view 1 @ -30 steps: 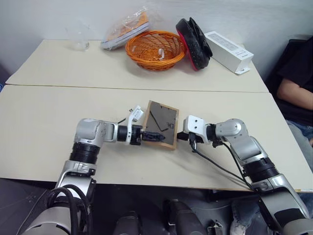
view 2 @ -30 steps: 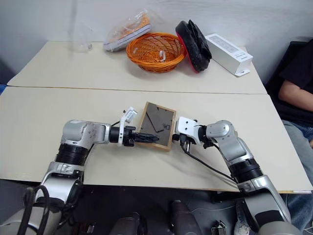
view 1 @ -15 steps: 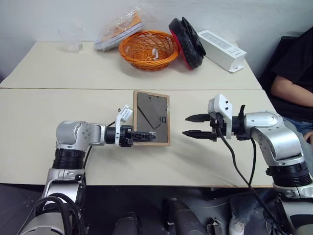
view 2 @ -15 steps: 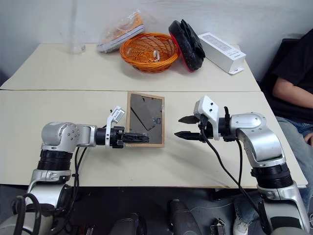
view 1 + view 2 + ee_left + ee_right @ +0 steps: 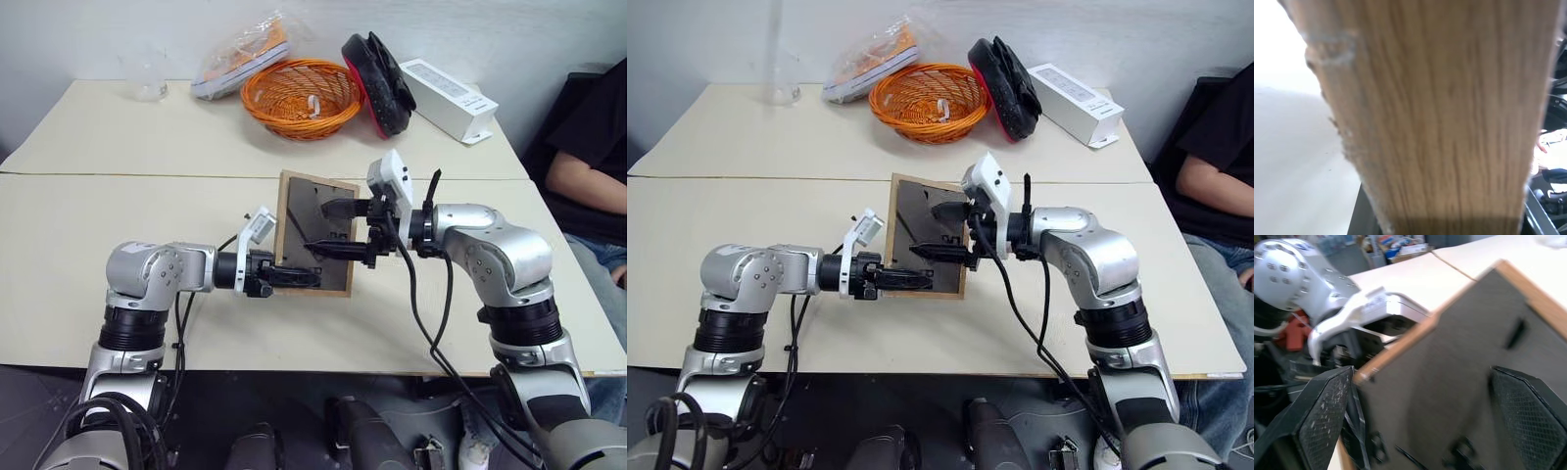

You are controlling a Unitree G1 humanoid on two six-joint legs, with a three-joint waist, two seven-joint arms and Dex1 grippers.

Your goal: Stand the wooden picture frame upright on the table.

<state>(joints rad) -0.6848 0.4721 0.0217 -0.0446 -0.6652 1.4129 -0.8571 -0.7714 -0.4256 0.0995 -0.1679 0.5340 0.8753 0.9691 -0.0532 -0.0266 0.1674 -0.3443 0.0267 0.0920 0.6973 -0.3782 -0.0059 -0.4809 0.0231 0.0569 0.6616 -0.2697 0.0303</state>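
Gripping the frame (image 5: pixel 315 233) above the tabletop (image 5: pixel 78 225), left end effector (image 5: pixel 294 275) steadies it. Right end effector (image 5: pixel 338 229), spread wide at the back, could knock it loose.

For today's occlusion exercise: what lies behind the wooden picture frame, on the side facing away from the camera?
Only the wooden picture frame's dark back with its stand flap shows. Table lies beyond it. Its front side and the table strip directly behind are covered.

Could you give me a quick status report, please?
Left gripper shut on wooden picture frame, back showing, off the table. Right gripper open at its back. Nothing in the way.
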